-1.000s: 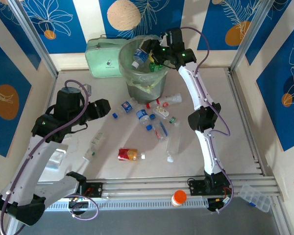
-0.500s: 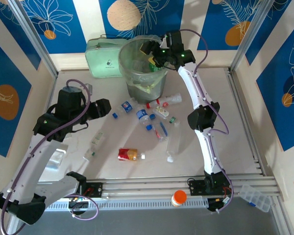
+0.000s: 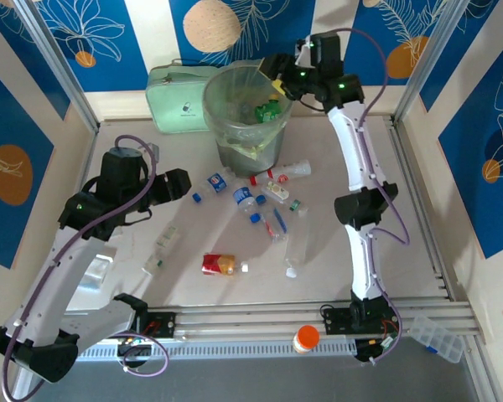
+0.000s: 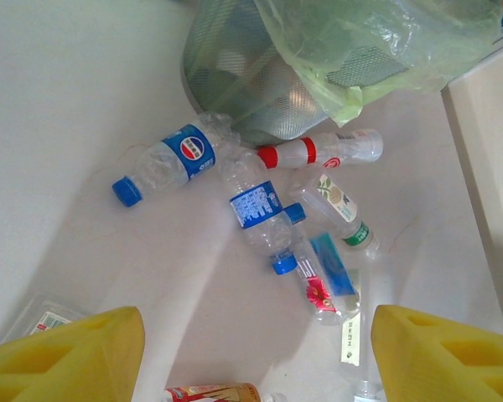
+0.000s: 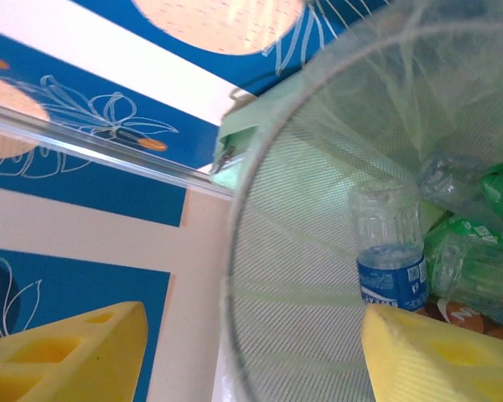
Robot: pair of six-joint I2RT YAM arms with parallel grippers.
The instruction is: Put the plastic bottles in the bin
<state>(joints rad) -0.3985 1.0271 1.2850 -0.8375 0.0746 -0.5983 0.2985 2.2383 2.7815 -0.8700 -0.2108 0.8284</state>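
At far left, left gripper (image 3: 178, 183): hangs over the table (image 3: 134, 142), yellow fingers (image 4: 67, 356) spread wide, nothing between them.
Pepsi bottle (image 4: 172, 161): lies on its side at the bin's foot, blue cap pointing away from it. I judge it the handiest pick for this arm.
Loose bottles (image 3: 246, 199): several more lie in a cluster in front of the bin, some touching. A red-labelled bottle (image 3: 220, 265) sits apart, toward the near edge.
Handling: probably empty, so light. The thin walls will dent, and the round sides will roll and slip. Best pinched across the labelled middle, jaws square to the long axis.
Bin (image 3: 222, 92): upright at the back, liner folded over the rim. Green bottles (image 3: 264, 109) and a blue-labelled bottle (image 5: 390, 251) are already inside.
Right gripper (image 3: 278, 79): above the bin's right rim, fingers apart and empty.
Risk: a bottle squeezed too hard may squirt sideways into its neighbours.
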